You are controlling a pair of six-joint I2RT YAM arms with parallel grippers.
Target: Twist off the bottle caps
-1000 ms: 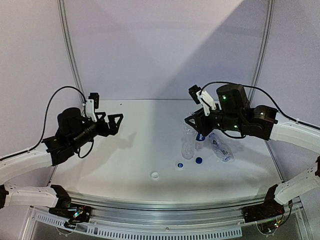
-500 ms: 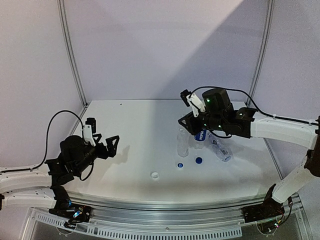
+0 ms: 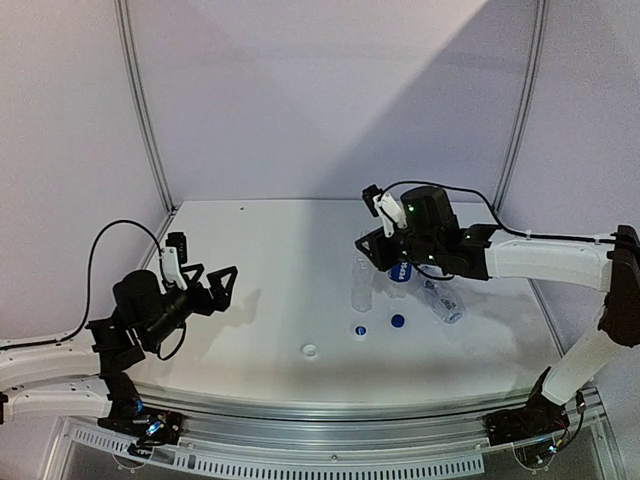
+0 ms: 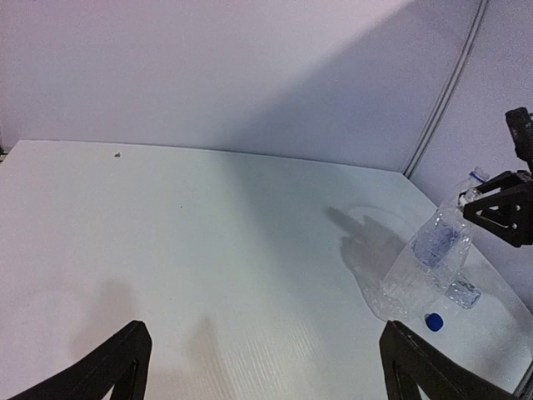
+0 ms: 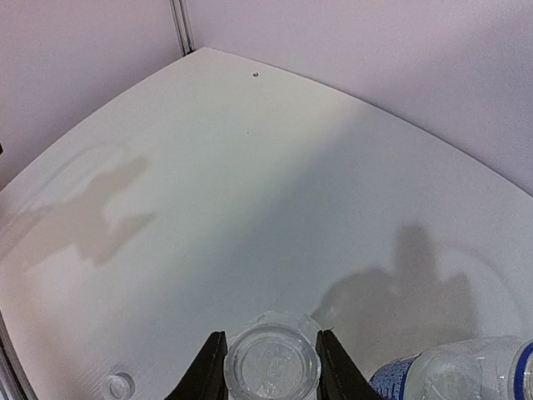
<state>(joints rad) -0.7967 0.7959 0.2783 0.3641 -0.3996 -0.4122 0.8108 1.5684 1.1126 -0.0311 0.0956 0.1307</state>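
My plain bottle (image 5: 272, 364) stands upright and uncapped, pinched at its mouth between the fingers (image 5: 210, 371) of my right end effector (image 3: 370, 250). Over the last half second it has slid slightly toward 9 o'clock with me. The blue-label bottle (image 3: 400, 272) stands just beside it at 3 o'clock, and a third bottle (image 3: 443, 300) lies on its side farther that way. The blue cap (image 3: 398, 321), a second cap (image 3: 359, 330) and the white cap (image 3: 309, 351) lie loose between 5 and 7 o'clock. My left end effector (image 3: 220, 284) hovers spread and empty, well apart at 9 o'clock, and has barely shifted. The surface (image 3: 270, 240) is white, and pale lilac walls (image 3: 300, 100) stand behind it.
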